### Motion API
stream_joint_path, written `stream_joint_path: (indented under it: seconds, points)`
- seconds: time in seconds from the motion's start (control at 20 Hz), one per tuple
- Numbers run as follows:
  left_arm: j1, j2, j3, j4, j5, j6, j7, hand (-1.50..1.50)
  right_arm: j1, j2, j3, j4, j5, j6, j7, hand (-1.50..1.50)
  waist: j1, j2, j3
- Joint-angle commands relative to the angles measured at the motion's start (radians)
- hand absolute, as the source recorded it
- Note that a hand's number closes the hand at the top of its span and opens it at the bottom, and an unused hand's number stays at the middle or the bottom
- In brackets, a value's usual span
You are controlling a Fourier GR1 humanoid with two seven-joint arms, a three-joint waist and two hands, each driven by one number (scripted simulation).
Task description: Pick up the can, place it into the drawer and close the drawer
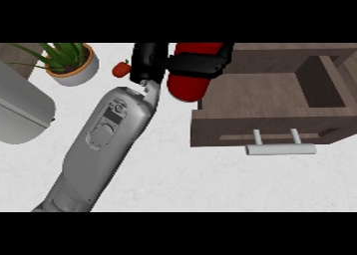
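A red can hangs tilted at the left edge of the open wooden drawer, partly over the white counter. My left hand is shut on the can, its black fingers wrapped across the upper part and hiding it. The grey forearm runs in from the lower left. The drawer is pulled out, with its front panel and silver handle facing the lower edge of the view. Nothing shows inside the drawer. The right hand is not in view.
A potted green plant stands at the back left. A small red fruit lies beside it, close to my hand. A large grey rounded object fills the left edge. A dark wooden compartment adjoins the drawer at right.
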Motion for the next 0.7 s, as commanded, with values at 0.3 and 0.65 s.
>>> stream_joint_path:
  seconds: [0.3,0.65]
  points:
    - [-0.339,0.000,-0.042,0.293,0.098,0.118,0.041,1.50,-0.112,-0.014,0.018,0.045,0.039,-0.042,0.063,-1.50,-0.009,0.004,0.000]
    - [-0.458,0.000,-0.035,0.538,0.189,0.111,-0.062,1.50,-0.067,0.011,0.044,-0.042,0.026,-0.031,0.080,-1.50,-0.037,0.012,0.001]
